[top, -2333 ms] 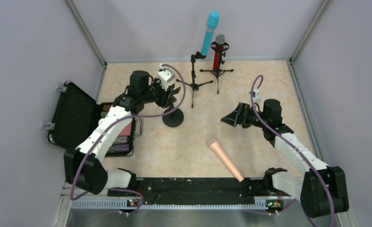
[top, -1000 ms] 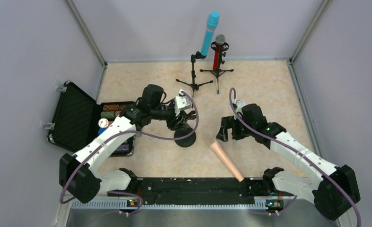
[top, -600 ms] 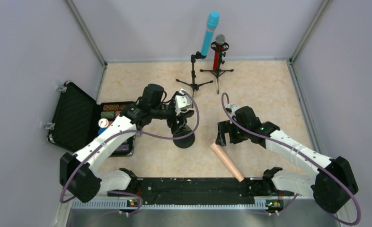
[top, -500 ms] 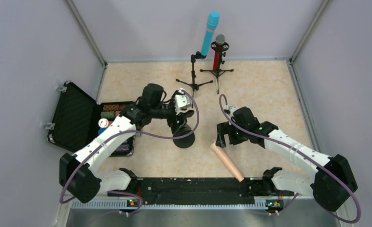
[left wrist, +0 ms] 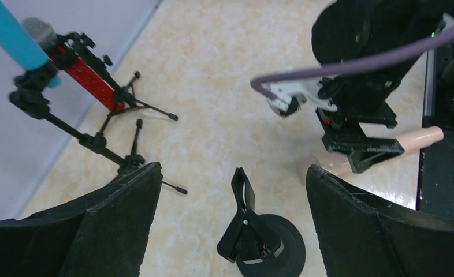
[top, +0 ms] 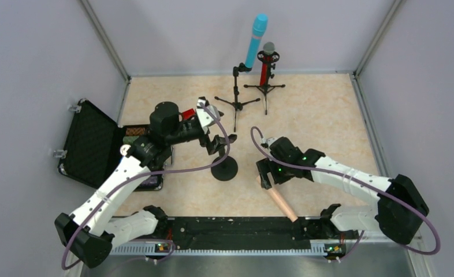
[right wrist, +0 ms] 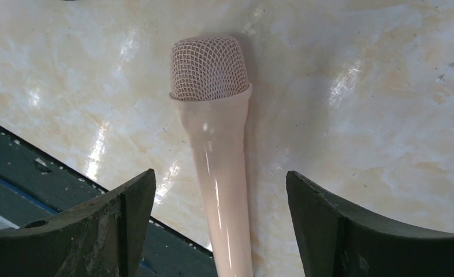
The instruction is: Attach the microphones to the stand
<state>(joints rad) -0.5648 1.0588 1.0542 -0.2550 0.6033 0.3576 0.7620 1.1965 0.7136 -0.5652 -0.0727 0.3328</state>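
The peach-pink microphone (top: 281, 200) lies flat on the table, mesh head (right wrist: 209, 68) toward the centre. My right gripper (top: 265, 176) hovers over its head end, open. Its fingers straddle the handle (right wrist: 219, 196) with a gap on both sides. My left gripper (top: 216, 142) is open and empty, above and behind a black round-base stand (top: 224, 168) whose clip (left wrist: 249, 216) holds nothing. At the back, the cyan-blue microphone (top: 256, 39) and the glittery red microphone (top: 265, 68) sit upright in their tripod stands (top: 237, 101).
An open black case (top: 92, 144) with small items lies at the left. A black rail (top: 236, 226) runs along the near edge, and the pink microphone's tail lies against it. Grey walls close in three sides. A small red thing (top: 187, 113) shows by the left wrist.
The left gripper has opened, let go of the round-base stand and risen. The right gripper has moved toward the near edge and down over the pink microphone's head, its jaws narrowing slightly.
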